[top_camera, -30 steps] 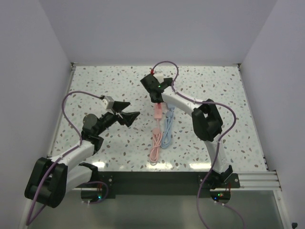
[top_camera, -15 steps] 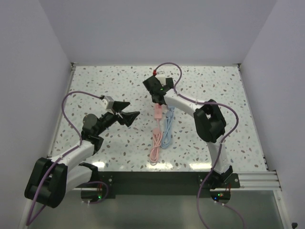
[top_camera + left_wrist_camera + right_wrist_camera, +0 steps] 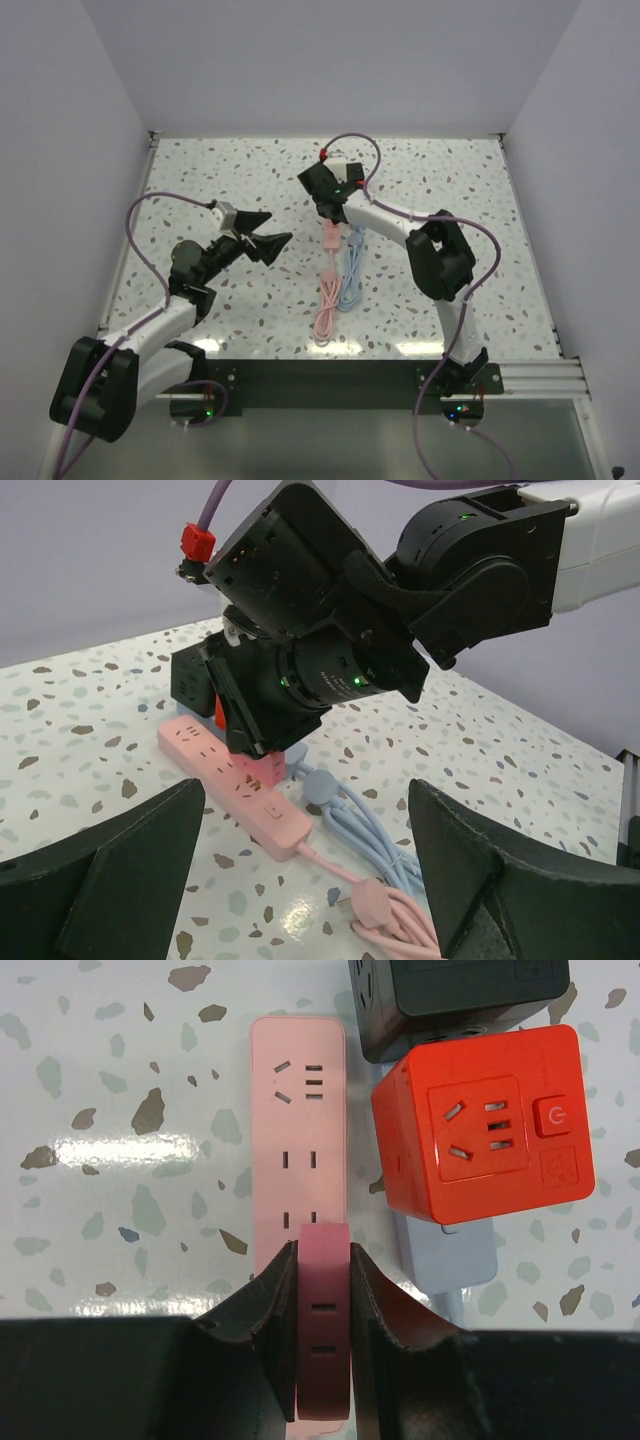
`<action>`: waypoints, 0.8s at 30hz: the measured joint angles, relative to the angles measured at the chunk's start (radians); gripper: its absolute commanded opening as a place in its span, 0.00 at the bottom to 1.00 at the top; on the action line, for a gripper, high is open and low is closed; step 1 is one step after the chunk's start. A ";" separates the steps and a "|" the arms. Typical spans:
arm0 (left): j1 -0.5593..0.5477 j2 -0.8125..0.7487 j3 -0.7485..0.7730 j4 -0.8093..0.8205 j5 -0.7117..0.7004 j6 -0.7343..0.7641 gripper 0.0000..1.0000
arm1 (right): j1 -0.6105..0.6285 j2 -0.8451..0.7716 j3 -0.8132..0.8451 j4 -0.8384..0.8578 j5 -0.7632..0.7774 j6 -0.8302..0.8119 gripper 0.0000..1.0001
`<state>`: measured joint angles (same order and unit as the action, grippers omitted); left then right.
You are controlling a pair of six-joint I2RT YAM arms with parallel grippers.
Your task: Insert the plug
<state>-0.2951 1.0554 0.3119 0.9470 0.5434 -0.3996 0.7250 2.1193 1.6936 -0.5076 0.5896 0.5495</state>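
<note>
While left jaws stand apart, right jaws clamp pink plug (image 3: 323, 1330) at power strip (image 3: 297, 1120).

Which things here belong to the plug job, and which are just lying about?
In the job:
- right pincer, shut on the pink plug
- pink power strip, directly under it

Lying about:
- red cube socket
- black cube socket
- blue power strip and blue cable
- left pincer, open, off to the side
</note>
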 measured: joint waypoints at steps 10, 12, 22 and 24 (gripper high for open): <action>0.000 -0.004 0.000 -0.001 -0.002 0.000 0.88 | 0.003 -0.024 -0.051 0.045 0.004 0.002 0.00; 0.000 -0.005 0.000 -0.001 -0.002 0.000 0.89 | 0.003 -0.028 -0.061 0.057 0.004 0.002 0.00; 0.000 -0.009 0.000 -0.007 -0.002 0.000 0.89 | 0.003 -0.045 -0.097 0.095 0.000 0.008 0.00; 0.000 -0.009 0.000 -0.007 -0.002 0.000 0.89 | 0.003 -0.045 -0.097 0.096 0.000 0.008 0.00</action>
<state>-0.2947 1.0466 0.3119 0.9401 0.5411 -0.3992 0.7280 2.0739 1.5970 -0.4114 0.5900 0.5575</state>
